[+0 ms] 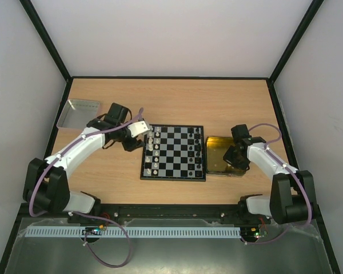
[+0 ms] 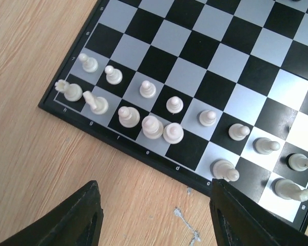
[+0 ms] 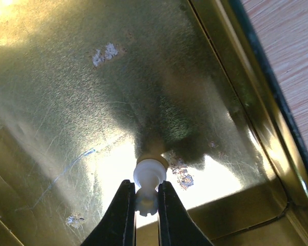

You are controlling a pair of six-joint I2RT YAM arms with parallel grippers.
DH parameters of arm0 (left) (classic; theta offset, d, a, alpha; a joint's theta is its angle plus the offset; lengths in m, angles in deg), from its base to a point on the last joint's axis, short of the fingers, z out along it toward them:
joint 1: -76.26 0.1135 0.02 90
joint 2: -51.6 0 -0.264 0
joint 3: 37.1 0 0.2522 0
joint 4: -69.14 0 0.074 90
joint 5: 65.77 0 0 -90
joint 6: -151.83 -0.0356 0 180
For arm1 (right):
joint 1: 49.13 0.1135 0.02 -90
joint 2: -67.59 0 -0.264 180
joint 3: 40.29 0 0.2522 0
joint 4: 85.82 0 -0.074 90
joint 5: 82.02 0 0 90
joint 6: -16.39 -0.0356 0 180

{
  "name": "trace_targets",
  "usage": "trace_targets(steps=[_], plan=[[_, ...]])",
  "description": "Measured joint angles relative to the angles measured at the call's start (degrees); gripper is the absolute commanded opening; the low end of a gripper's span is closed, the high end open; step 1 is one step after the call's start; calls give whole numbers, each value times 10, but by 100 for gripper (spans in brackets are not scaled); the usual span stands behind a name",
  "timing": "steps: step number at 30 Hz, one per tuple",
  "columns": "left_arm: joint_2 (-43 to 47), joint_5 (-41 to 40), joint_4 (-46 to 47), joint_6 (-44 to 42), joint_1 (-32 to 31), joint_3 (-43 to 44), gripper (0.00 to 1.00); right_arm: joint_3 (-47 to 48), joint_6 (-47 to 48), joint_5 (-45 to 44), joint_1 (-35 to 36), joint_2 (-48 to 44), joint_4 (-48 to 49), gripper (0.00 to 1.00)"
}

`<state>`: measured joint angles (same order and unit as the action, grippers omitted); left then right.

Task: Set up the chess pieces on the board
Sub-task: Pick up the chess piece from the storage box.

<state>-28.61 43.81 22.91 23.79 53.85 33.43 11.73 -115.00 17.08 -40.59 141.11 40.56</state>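
left gripper [image 2: 154, 188]: jaws about half open, nothing between them. Hovers over bare table [image 2: 36, 154] just off the left edge of the board, fingers [image 2: 74, 220] pointing at the white side.
right gripper [image 3: 146, 195]: clamped shut on a white piece [image 3: 149, 173]; can't tell which type. Piece is pinched at one end, the other end sticks out past the fingertips.
right gripper location: inside the yellow tray [image 3: 82, 102], close above its scratched floor, near one corner wall.
board [image 1: 173, 171]: flat in the middle of the table, square to the arms, between the two grippers.
white pieces [image 2: 147, 88]: two lines along the board's left edge, all upright or close to it. Corner one looks like a rook. Two in the outer line stand crowded just beside each other, roughly touching. One outer-line square near the right finger looks empty.
black pieces [image 1: 198, 149]: several along the board's right edge; too small in the top view to count or type.
yellow tray position: touching or just beside the board's right edge.
grey tray [image 1: 78, 112]: far left corner of the table, well apart from the board.
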Motion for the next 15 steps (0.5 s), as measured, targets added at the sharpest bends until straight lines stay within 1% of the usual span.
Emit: trace_targets(steps=[9,13,15], plan=[[34,25,2,1,47,-18,59,10,1,0,0,-5,-10,2],[42,43,3,4,73,-19,59,56,6,-2,3,-28,-40,2],[43,52,5,9,88,-19,59,89,9,-5,15,-37,-51,2]])
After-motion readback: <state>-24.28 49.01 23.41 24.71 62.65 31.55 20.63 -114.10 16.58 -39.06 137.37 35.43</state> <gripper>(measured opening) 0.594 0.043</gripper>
